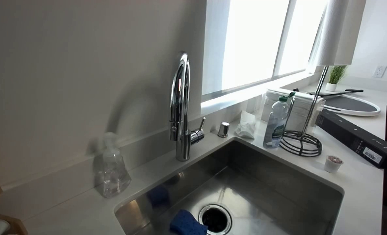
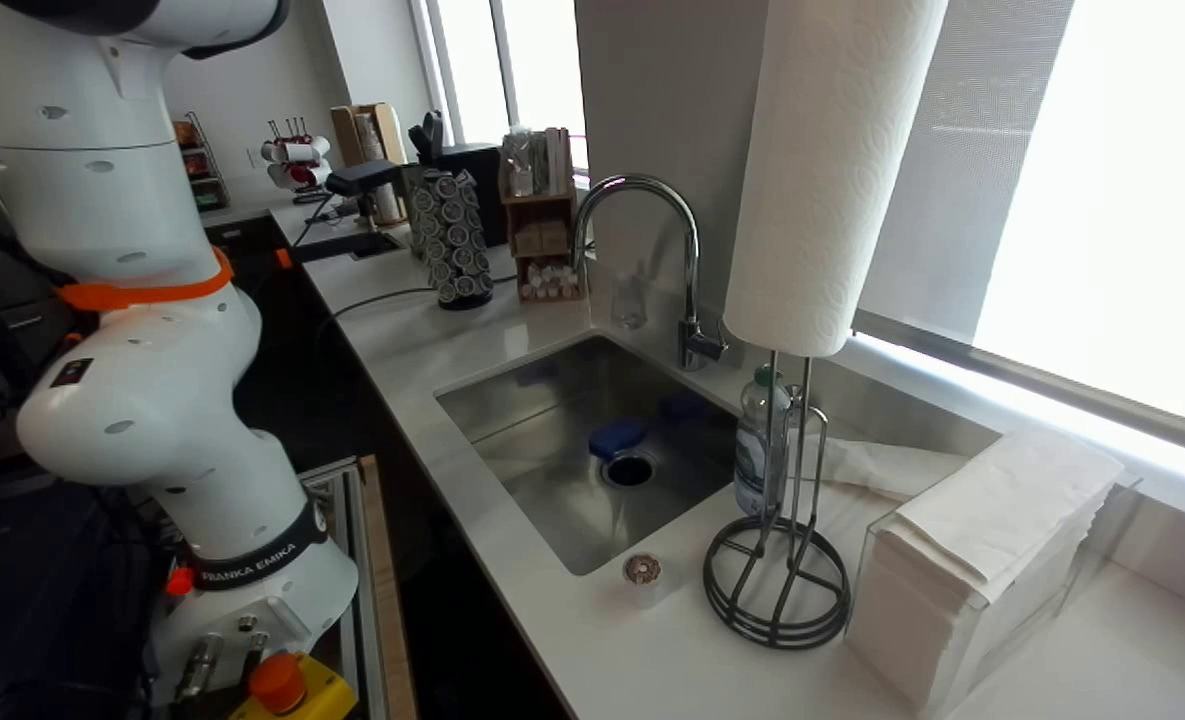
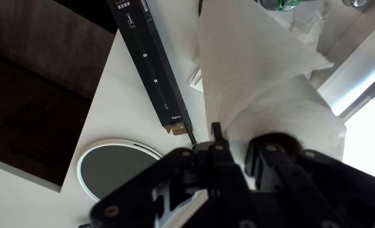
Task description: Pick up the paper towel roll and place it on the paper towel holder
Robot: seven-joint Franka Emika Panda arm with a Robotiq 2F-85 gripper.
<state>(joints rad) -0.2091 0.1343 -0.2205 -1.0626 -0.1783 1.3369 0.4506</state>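
The paper towel roll is a thick white cylinder in both exterior views (image 1: 338,32) (image 2: 832,180), raised high and slightly tilted. The paper towel holder (image 1: 301,145) stands beneath it on the counter and also shows in an exterior view (image 2: 777,625). The upper part of its metal rod disappears at the roll's lower end, which is well above the ring base. In the wrist view my gripper (image 3: 236,142) is shut on the roll's end (image 3: 301,110), with one finger by the dark core hole and one outside. The gripper is outside both exterior views.
The clear bottle (image 1: 276,127) stands against the holder's base. A napkin box (image 2: 992,570) and a long black box (image 1: 356,137) are close by. The sink (image 2: 552,460), chrome faucet (image 1: 180,94), small cup (image 1: 333,164) and window sill are near. A round white-rimmed object (image 3: 117,164) lies behind.
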